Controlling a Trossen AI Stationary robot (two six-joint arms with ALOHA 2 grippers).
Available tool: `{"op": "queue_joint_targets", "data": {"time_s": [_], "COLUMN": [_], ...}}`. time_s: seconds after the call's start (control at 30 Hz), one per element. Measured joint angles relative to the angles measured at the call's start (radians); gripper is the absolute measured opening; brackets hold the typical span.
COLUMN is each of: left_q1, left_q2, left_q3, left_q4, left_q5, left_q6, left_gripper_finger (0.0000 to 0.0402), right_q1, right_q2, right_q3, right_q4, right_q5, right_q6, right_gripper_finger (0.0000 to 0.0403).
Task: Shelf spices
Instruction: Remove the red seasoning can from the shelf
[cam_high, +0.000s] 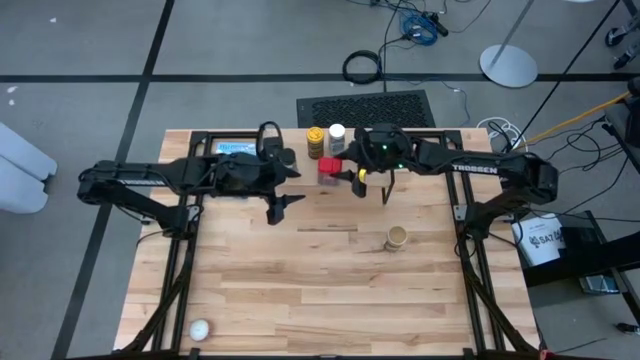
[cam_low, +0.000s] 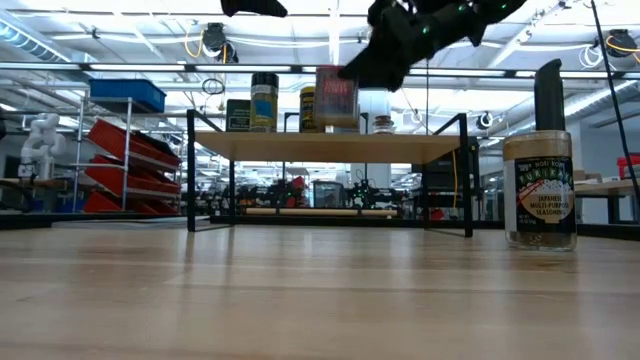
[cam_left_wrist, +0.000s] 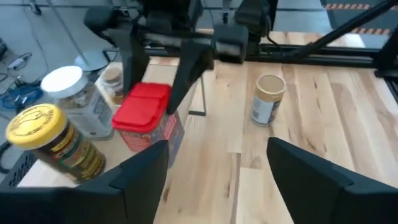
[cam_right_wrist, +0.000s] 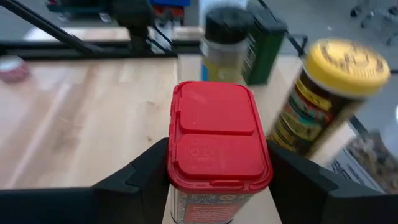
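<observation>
Above the low shelf (cam_low: 325, 146) with light wood plank top, the red-lidded rectangular spice tin (cam_right_wrist: 219, 149) is grasped by the right gripper's (cam_right_wrist: 217, 177) jaws, while the left gripper's (cam_left_wrist: 217, 165) jaws stand released nearby.

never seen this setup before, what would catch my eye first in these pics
The red tin stands out: it is held above the shelf at the table's far edge, with the right pincer closed around it. Beside it stand the yellow-lidded jar and others, while one tan-lidded jar waits alone on the table.
</observation>
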Motion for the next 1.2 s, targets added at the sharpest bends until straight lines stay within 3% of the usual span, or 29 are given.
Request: {"op": "queue_joint_targets", "data": {"time_s": [0.2,0.37,0.6,1.03,1.2], "left_q1": [-0.029,-0.038,-0.038,-0.040,-0.040], "left_q2": [0.029,0.043,0.074,0.177,0.179], "left_q3": [0.000,0.000,0.000,0.000,0.000], "left_q4": [0.043,0.111,0.136,0.177,0.182], "left_q5": [-0.106,-0.114,0.017,0.017,0.018], "left_q6": [0.033,0.032,-0.019,-0.013,-0.014], "left_gripper_finger": [0.0351,0.0396,0.0396,0.0395,0.0378], "right_q1": [0.067,0.130,0.198,0.236,0.236], "right_q2": [-0.053,-0.071,-0.071,-0.071,-0.071], "right_q3": [0.000,0.000,0.000,0.000,0.001], "right_q4": [0.002,0.003,0.011,0.038,0.037], "right_q5": [-0.003,0.001,0.038,0.039,0.059], "right_q6": [0.029,0.034,0.022,0.016,0.008], "right_gripper_finger": [0.0214,0.0214,0.0215,0.0215,0.0215]}}
